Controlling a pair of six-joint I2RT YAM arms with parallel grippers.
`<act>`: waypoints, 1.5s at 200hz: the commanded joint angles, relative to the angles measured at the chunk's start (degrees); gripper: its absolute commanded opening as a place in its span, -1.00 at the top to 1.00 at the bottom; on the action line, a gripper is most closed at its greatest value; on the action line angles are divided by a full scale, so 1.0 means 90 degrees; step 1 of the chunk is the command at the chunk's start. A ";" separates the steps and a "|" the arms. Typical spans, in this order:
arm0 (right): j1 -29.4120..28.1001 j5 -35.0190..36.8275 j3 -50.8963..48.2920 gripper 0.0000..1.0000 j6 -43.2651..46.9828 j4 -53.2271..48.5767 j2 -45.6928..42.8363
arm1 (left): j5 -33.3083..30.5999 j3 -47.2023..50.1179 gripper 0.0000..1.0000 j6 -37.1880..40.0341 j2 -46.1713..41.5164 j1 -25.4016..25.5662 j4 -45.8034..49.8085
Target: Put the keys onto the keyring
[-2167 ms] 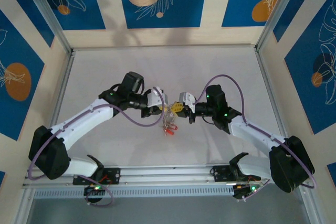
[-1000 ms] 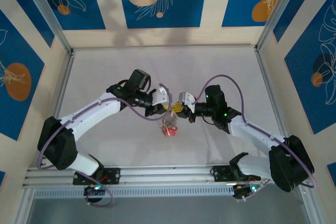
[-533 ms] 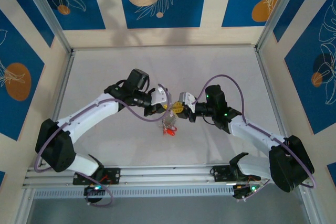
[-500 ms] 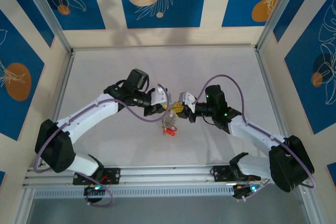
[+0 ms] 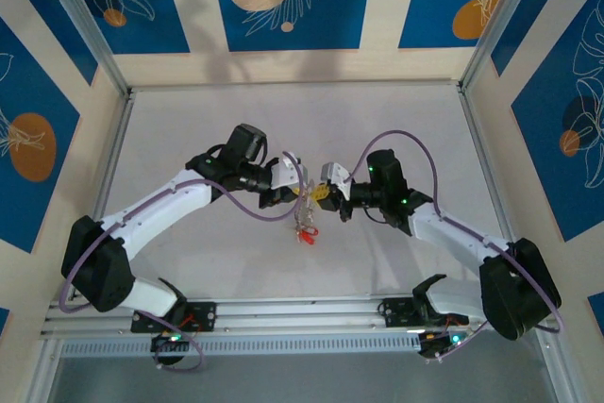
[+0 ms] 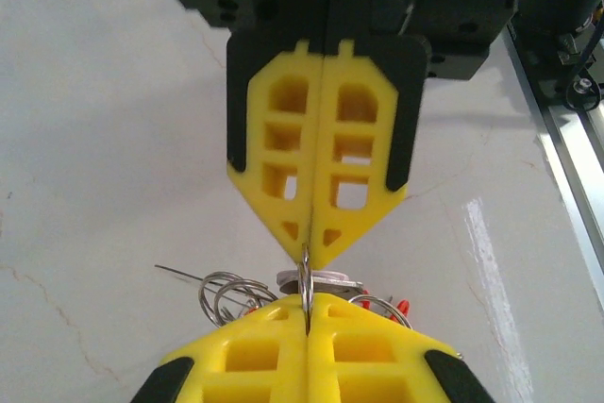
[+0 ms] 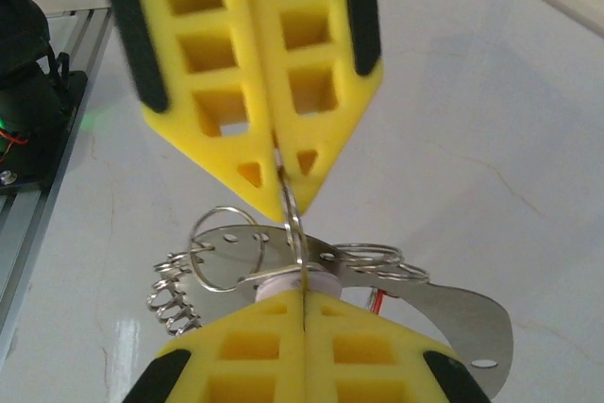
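Note:
The keyring [image 6: 305, 282] is a thin metal ring seen edge-on, held up above the table. My left gripper [image 6: 307, 303] is shut on its near side, and the right gripper's yellow fingers [image 6: 326, 139] pinch the far side. In the right wrist view my right gripper [image 7: 302, 297] is shut on the keyring [image 7: 294, 228], with the left gripper's fingers [image 7: 255, 73] opposite. From above, the left gripper [image 5: 294, 187] and right gripper [image 5: 320, 193] meet tip to tip. Keys [image 5: 305, 231] with red heads dangle below them. A red head [image 6: 402, 306] peeks out behind my fingers.
Small split rings [image 7: 222, 243], a short chain [image 7: 173, 301] and a flat metal plate [image 7: 458, 313] hang in the same bunch. The pale table [image 5: 189, 120] lies below, fenced by side rails [image 5: 111, 167]. A frame rail [image 6: 557, 148] runs along the table edge.
The left arm has moved only a little and shut its gripper. The bunch of keys has shifted slightly with it. The right arm has barely moved.

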State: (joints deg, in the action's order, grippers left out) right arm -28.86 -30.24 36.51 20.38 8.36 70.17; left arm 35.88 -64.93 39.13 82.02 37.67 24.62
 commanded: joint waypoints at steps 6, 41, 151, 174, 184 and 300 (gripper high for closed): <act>0.0042 -0.0182 0.0166 1.00 -0.0198 -0.0392 0.0210 | 0.0472 0.0048 1.00 -0.0182 -0.0209 0.0014 -0.0469; 0.0051 -0.0263 0.0134 1.00 -0.0192 -0.0379 0.0206 | 0.0484 0.0149 1.00 -0.0313 -0.0201 0.0016 -0.0737; 0.0198 -0.0252 -0.0515 0.29 -0.0441 0.0803 -0.0710 | 0.0769 0.0074 1.00 0.0154 -0.0195 -0.0003 -0.0250; 0.0199 -0.0359 -0.0440 0.29 -0.0431 0.0810 -0.0644 | 0.0750 0.0064 1.00 0.0188 -0.0214 0.0003 -0.0203; 0.0199 -0.0396 -0.0418 0.29 -0.0429 0.0811 -0.0615 | 0.0750 0.0058 1.00 0.0202 -0.0207 0.0000 -0.0179; 0.0170 -0.0690 -0.0136 0.78 -0.0280 0.0619 -0.0362 | 0.0974 -0.0169 1.00 0.0310 -0.0042 0.0011 -0.0010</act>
State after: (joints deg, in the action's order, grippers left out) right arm -27.35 -34.26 33.43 17.06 14.52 66.04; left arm 40.47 -64.12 39.90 81.91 37.67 23.22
